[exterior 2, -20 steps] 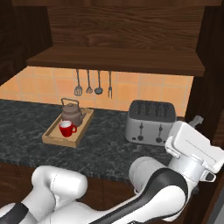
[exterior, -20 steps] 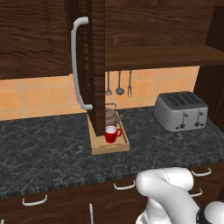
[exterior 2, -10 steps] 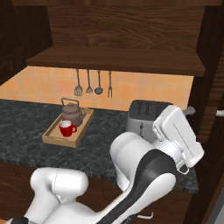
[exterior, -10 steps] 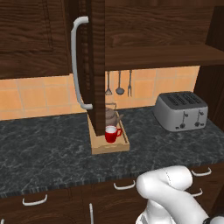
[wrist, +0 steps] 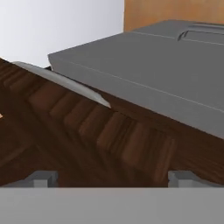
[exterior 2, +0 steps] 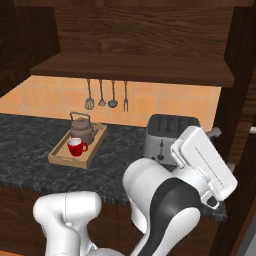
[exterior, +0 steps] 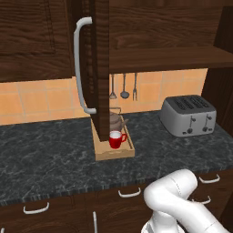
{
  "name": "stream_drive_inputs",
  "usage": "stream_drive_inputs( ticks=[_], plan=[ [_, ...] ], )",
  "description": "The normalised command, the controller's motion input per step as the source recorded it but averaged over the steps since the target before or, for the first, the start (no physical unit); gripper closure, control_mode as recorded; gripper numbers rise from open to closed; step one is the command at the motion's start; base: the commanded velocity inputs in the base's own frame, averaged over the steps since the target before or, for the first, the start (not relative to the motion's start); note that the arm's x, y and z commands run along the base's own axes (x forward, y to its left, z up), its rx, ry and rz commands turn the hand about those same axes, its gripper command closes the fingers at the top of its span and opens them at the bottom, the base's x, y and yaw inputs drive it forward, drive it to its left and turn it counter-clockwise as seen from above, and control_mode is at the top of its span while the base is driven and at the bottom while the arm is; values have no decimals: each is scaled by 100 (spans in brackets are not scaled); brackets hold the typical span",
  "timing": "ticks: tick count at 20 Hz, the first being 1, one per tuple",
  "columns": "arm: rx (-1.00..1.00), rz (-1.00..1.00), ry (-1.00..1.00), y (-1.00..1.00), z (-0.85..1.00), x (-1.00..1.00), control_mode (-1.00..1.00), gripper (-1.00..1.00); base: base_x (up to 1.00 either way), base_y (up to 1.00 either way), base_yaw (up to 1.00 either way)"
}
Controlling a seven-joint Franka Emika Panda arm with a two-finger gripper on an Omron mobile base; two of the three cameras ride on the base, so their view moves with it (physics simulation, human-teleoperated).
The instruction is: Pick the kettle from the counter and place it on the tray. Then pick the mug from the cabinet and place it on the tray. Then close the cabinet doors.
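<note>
Two cabinet doors are showing differently from each side: the left base view is looking at the edge of a tall dark brown wood-grain door swung out toward the camera, its long curved silver bar handle standing in front, and this door is hiding part of the shallow rectangular light tan wooden tray. The right base view is showing the whole tray unobstructed, plus the plain dark wooden shelf of the open wall cabinet above.

On the tray, the small squat brownish-grey metal kettle with its thin arched wire handle is sitting at the back, and the small bright red mug with a white inside is standing just in front of it, handle pointing to the right. The tray is lying on the long black-grey marbled stone counter, with a boxy silver toaster well to the right and dark utensils hanging on the orange tiled wall.

The hand view is looking along the gripper, whose two grey fingertips are standing far apart with nothing between them, facing ridged dark brown wood crossed by a silver bar, with a flat grey surface beyond.
</note>
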Motion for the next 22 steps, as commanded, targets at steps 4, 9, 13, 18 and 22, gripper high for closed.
stream_drive_inputs(
  ticks=[4, 9, 13, 18, 22],
  plan=[
    [-59, 0, -18, -13, 6, -48, -100, -100, 0, 0, 0],
    [-67, 1, -21, -7, 11, -49, -100, -100, 0, 0, 0],
    [-70, 6, -34, -8, 21, -50, -100, -100, 0, 0, 0],
    [-72, 2, -23, -22, 29, -57, -100, -100, 0, 0, 0],
    [-74, 1, -16, -18, 30, -58, -100, -100, 0, 0, 0]
  ],
)
